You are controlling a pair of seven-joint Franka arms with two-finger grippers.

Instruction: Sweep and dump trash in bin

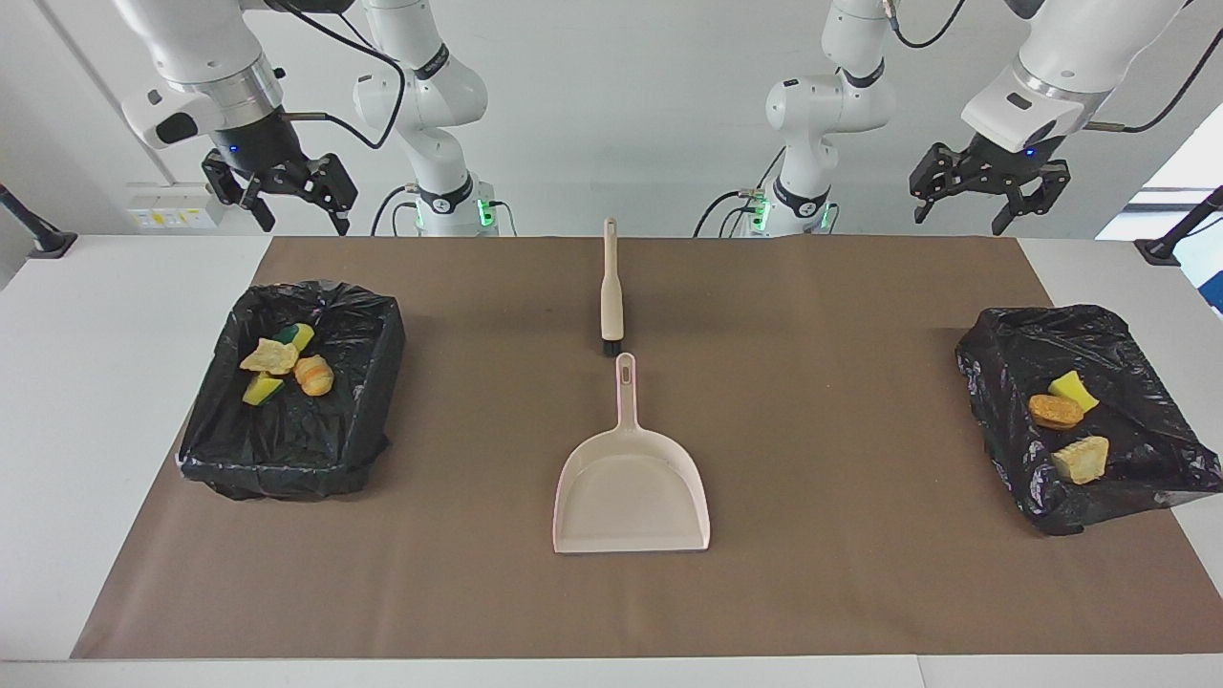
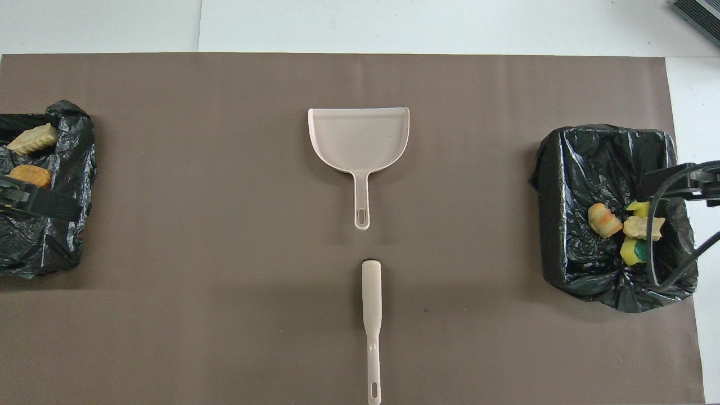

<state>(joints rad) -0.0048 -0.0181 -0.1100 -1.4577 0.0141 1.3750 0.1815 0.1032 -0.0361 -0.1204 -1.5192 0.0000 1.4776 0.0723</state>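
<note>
The trash lies in two bins lined with black bags. The bin [image 1: 287, 449] at the right arm's end holds several scraps [image 1: 270, 356] of sponge and bread. The bin [image 1: 1051, 330] at the left arm's end holds three scraps [image 1: 1056, 411]. A beige dustpan [image 1: 631, 483] lies empty at mid-table, its handle toward the robots. A beige brush [image 1: 611, 296] lies just nearer to the robots, in line with that handle. My right gripper [image 1: 301, 226] hangs open and empty high above its bin. My left gripper [image 1: 957, 224] hangs open and empty high above the other bin.
A brown mat [image 1: 841, 573] covers most of the white table. In the overhead view a cable [image 2: 655, 247] of the right arm hangs across the bin [image 2: 568, 185] at that end, over the scraps. Black stands sit at both table ends, near the robots.
</note>
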